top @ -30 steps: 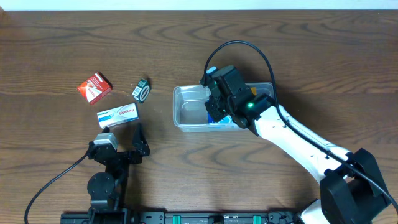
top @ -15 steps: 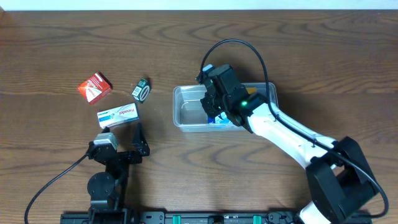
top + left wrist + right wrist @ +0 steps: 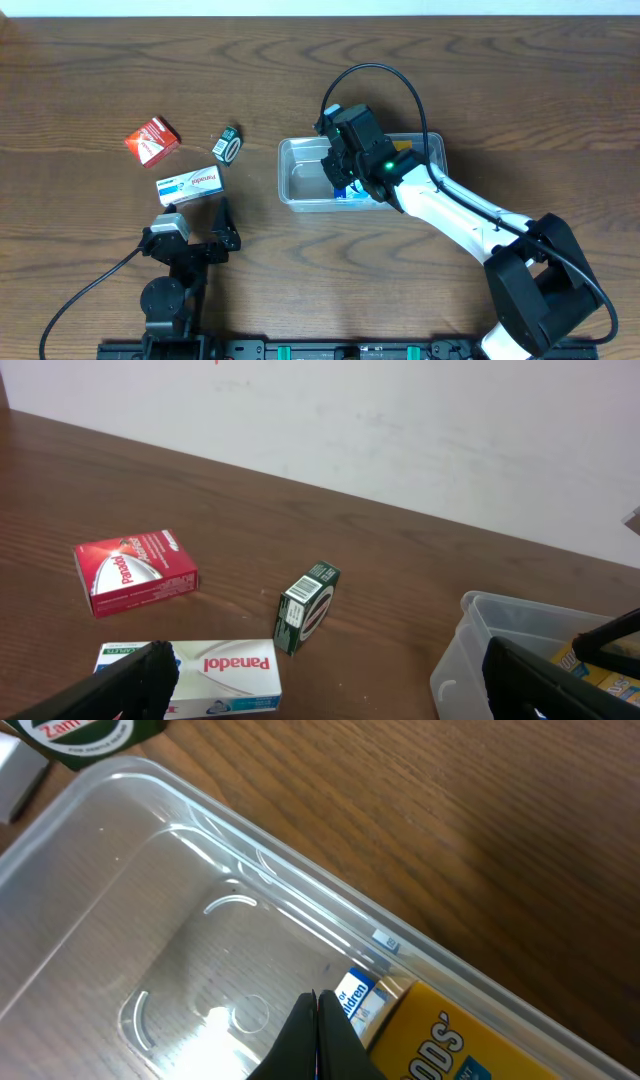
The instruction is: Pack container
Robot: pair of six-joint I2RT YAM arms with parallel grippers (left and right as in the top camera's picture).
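The clear plastic container [image 3: 300, 178] sits right of the table's centre. A yellow box [image 3: 470, 1040] and a blue-and-white box [image 3: 356, 996] lie at its right end. My right gripper [image 3: 343, 175] hangs inside the container over them. In the right wrist view its jaws [image 3: 318, 1025] are pressed together with nothing visibly between them. My left gripper [image 3: 197, 225] rests wide open near the front left. In the left wrist view it [image 3: 325, 695] stands just in front of a white Panadol box [image 3: 200, 675]. A red box [image 3: 152, 140] and a small green box [image 3: 228, 146] lie further out.
In the left wrist view the red box [image 3: 135, 570] lies at the far left and the green box [image 3: 308, 607] stands on edge in the middle. The container's left wall [image 3: 465, 655] shows at the right. A black cable [image 3: 385, 75] arcs over the right arm.
My right gripper has shifted slightly left inside the container and the arm behind it has swung in. The left arm and the loose boxes have not moved.
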